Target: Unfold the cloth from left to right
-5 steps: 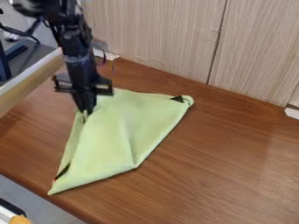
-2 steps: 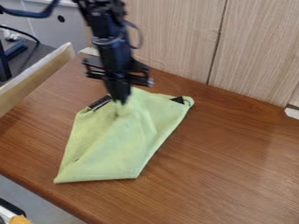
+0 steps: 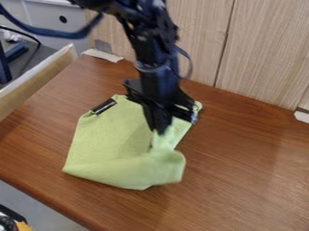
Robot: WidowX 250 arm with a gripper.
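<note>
cloth (image 3: 105,140) on tbl (image 3: 247,171), pinched btwn fingers (image 3: 160,125)

Laboratory-type robot work area, exact setting uncertain. A black robot arm (image 3: 156,74) with a loose, dark cable (image 3: 51,31) stands over a wood-grain tabletop (image 3: 241,180), backed by pale wood-grain panels (image 3: 196,36). A raised board (image 3: 39,79) lines the left side; beyond it is a grey panel (image 3: 45,20) with a round hole.

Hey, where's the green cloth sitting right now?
In the camera view, the green cloth lies left of centre on the brown tabletop, its right part under the pincer, in front of the wood-grain panels.
</note>
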